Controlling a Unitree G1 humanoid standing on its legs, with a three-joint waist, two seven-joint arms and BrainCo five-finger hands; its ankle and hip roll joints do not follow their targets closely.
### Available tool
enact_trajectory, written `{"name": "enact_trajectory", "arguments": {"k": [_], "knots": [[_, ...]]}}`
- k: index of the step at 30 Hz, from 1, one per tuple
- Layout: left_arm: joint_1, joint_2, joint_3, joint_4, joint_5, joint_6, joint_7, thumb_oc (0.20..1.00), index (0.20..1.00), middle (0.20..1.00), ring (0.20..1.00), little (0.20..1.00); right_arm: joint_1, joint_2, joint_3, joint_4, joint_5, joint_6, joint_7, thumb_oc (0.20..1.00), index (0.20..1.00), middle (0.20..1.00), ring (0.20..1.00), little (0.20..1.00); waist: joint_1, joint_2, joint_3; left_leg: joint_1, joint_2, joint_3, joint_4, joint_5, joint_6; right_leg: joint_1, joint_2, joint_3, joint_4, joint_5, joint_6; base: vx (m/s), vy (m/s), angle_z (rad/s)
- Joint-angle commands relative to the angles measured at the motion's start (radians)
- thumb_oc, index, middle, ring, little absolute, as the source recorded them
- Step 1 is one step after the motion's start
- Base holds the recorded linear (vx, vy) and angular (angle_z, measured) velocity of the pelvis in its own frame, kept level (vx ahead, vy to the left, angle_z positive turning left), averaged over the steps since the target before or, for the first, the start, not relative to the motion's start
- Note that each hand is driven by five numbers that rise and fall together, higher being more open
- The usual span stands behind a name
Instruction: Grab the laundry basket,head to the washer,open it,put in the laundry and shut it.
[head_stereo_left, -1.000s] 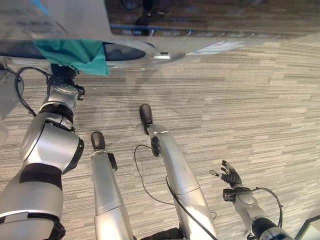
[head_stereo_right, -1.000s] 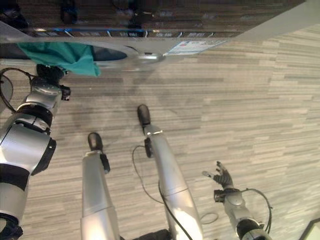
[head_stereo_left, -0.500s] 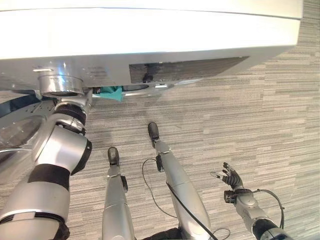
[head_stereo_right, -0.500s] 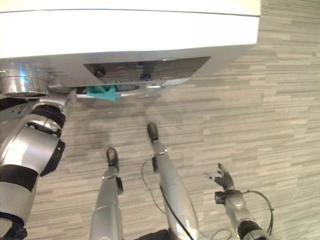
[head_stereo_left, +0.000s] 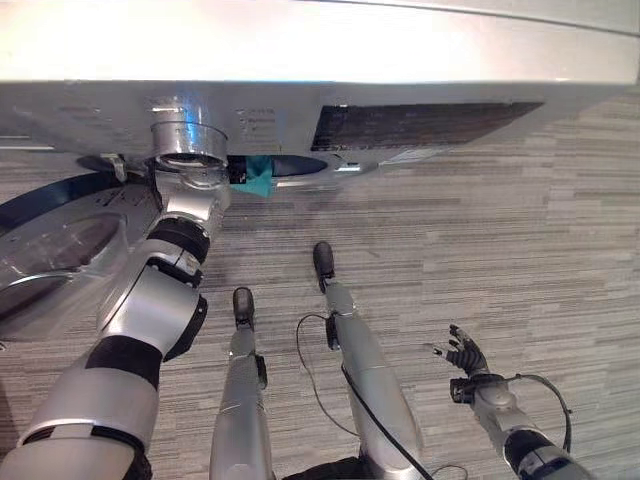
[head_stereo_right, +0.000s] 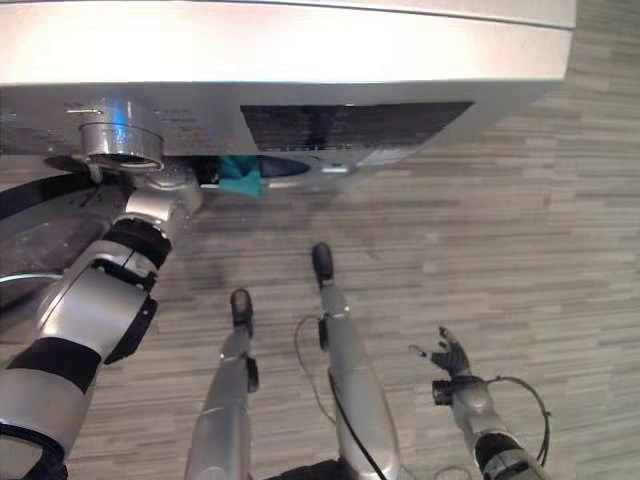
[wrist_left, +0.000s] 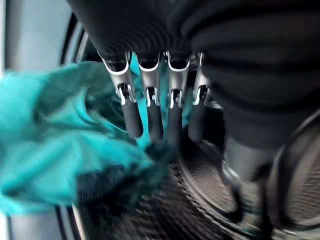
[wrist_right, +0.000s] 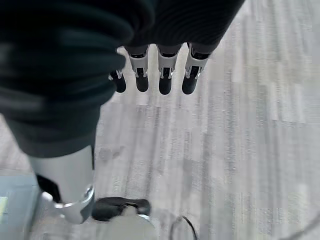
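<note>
Laundry, a teal cloth (wrist_left: 60, 145), lies at the mouth of the washer (head_stereo_left: 320, 60), partly inside the dark drum (wrist_left: 200, 200) and partly hanging over its rim, with the round glass door (head_stereo_left: 60, 255) swung open to the robot's left. The left robot hand (wrist_left: 150, 107) reaches into the opening, its straight fingers (wrist_left: 131, 117) resting against the cloth without curling round it. The right robot hand (head_stereo_left: 462, 355) hangs low at the robot's right over the striped grey floor (head_stereo_left: 520, 230), fingers spread and holding nothing.
</note>
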Motion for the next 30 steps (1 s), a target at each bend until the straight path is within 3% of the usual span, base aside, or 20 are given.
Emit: {"name": "enact_trajectory", "arguments": {"k": [1,5,10,12,15,16,18,20,22,23,25,29,30], "knots": [[0.092,-0.034,0.038,-0.174,0.050,-0.118,0.044,1.000,1.000,1.000,1.000,1.000,0.114,-0.031,-0.077,0.011,-0.025,-0.015,-0.046,1.000,1.000,1.000,1.000,1.000,0.019,0.047,-0.002,0.018,-0.026,-0.057,0.006,0.011,0.050,0.018,-0.036,-0.027,0.012,-0.043,0.062,0.00,-0.050,0.18],[0.441,-0.091,0.046,-0.450,0.028,-0.095,-0.032,1.000,1.000,1.000,1.000,1.000,0.142,-0.026,-0.157,0.024,-0.016,-0.009,-0.068,1.000,1.000,1.000,1.000,1.000,0.061,0.089,-0.002,0.006,-0.027,-0.074,-0.011,0.029,0.046,0.007,-0.056,-0.060,0.036,-0.064,0.056,0.02,-0.037,0.30],[0.549,-0.101,0.001,-0.543,-0.020,-0.081,-0.090,1.000,1.000,1.000,1.000,1.000,0.166,-0.038,-0.187,0.018,-0.010,-0.006,-0.081,1.000,1.000,1.000,1.000,1.000,0.072,0.110,-0.002,-0.032,-0.037,-0.077,0.016,0.025,0.046,-0.010,-0.073,-0.084,0.057,-0.076,0.054,0.01,-0.029,0.40],[0.621,-0.108,-0.061,-0.596,-0.086,-0.069,-0.132,1.000,1.000,1.000,1.000,1.000,0.181,-0.045,-0.197,0.007,0.000,-0.005,-0.088,1.000,1.000,1.000,1.000,1.000,0.076,0.119,-0.002,-0.061,-0.038,-0.075,0.027,0.028,0.045,-0.024,-0.077,-0.096,0.071,-0.086,0.052,0.03,-0.042,0.21],[0.642,-0.126,-0.107,-0.548,-0.163,-0.056,-0.167,1.000,1.000,1.000,1.000,1.000,0.180,-0.050,-0.191,-0.002,0.006,-0.003,-0.089,1.000,1.000,1.000,1.000,1.000,0.071,0.115,-0.002,-0.084,-0.036,-0.064,0.048,0.021,0.042,-0.041,-0.075,-0.098,0.082,-0.093,0.050,0.02,-0.008,0.05],[0.634,-0.137,-0.120,-0.519,-0.207,-0.058,-0.187,1.000,1.000,1.000,1.000,1.000,0.179,-0.053,-0.189,-0.002,0.007,0.001,-0.089,1.000,1.000,1.000,1.000,1.000,0.066,0.111,-0.002,-0.095,-0.036,-0.055,0.065,0.015,0.041,-0.049,-0.071,-0.094,0.089,-0.097,0.049,0.00,0.000,0.00],[0.620,-0.245,-0.100,-0.368,-0.521,-0.050,-0.280,1.000,1.000,1.000,1.000,1.000,0.167,-0.047,-0.162,-0.010,0.049,0.009,-0.074,1.000,1.000,1.000,1.000,1.000,0.039,0.077,-0.002,-0.140,-0.036,-0.035,0.140,-0.019,0.034,-0.093,-0.048,-0.078,0.136,-0.117,0.042,0.00,0.000,0.00],[0.609,-0.272,-0.090,-0.334,-0.562,-0.059,-0.280,1.000,1.000,1.000,1.000,1.000,0.162,-0.039,-0.155,0.001,0.056,0.011,-0.071,1.000,1.000,1.000,1.000,1.000,0.036,0.068,-0.002,-0.148,-0.033,-0.035,0.155,-0.027,0.033,-0.103,-0.041,-0.076,0.149,-0.124,0.039,0.02,-0.048,-0.07],[0.540,-0.347,-0.052,-0.204,-0.649,-0.072,-0.273,1.000,1.000,1.000,1.000,1.000,0.159,-0.015,-0.110,0.025,0.049,0.018,-0.064,1.000,1.000,1.000,1.000,1.000,0.023,0.037,-0.002,-0.191,-0.026,-0.037,0.223,-0.059,0.034,-0.137,-0.026,-0.076,0.198,-0.144,0.034,0.05,-0.103,-0.09],[0.498,-0.366,-0.020,-0.117,-0.658,-0.067,-0.261,1.000,1.000,1.000,1.000,1.000,0.164,-0.007,-0.092,0.031,0.056,0.023,-0.059,1.000,1.000,1.000,1.000,1.000,0.019,0.023,-0.002,-0.196,-0.012,-0.038,0.278,-0.112,0.032,-0.140,-0.011,-0.071,0.244,-0.189,0.038,0.09,-0.076,-0.14],[0.449,-0.385,0.028,-0.030,-0.691,-0.069,-0.242,1.000,1.000,1.000,1.000,1.000,0.161,-0.005,-0.079,0.031,0.063,0.023,-0.064,1.000,1.000,1.000,1.000,1.000,0.006,0.007,-0.002,-0.222,-0.008,-0.036,0.338,-0.140,0.033,-0.157,-0.004,-0.065,0.278,-0.201,0.039,0.06,-0.035,-0.23],[0.363,-0.370,0.117,0.114,-0.710,-0.050,-0.234,1.000,1.000,1.000,1.000,1.000,0.139,-0.010,-0.064,0.037,0.072,0.026,-0.064,1.000,1.000,1.000,1.000,1.000,-0.014,-0.015,-0.002,-0.250,0.006,-0.026,0.398,-0.178,0.036,-0.181,0.010,-0.057,0.304,-0.209,0.040,0.02,0.009,-0.23],[0.314,-0.332,0.176,0.193,-0.715,-0.036,-0.225,1.000,1.000,1.000,1.000,1.000,0.124,-0.016,-0.055,0.042,0.079,0.029,-0.060,1.000,1.000,1.000,1.000,1.000,-0.023,-0.032,-0.002,-0.261,0.016,-0.022,0.424,-0.195,0.039,-0.191,0.018,-0.052,0.312,-0.209,0.042,0.02,0.034,-0.23]]}}
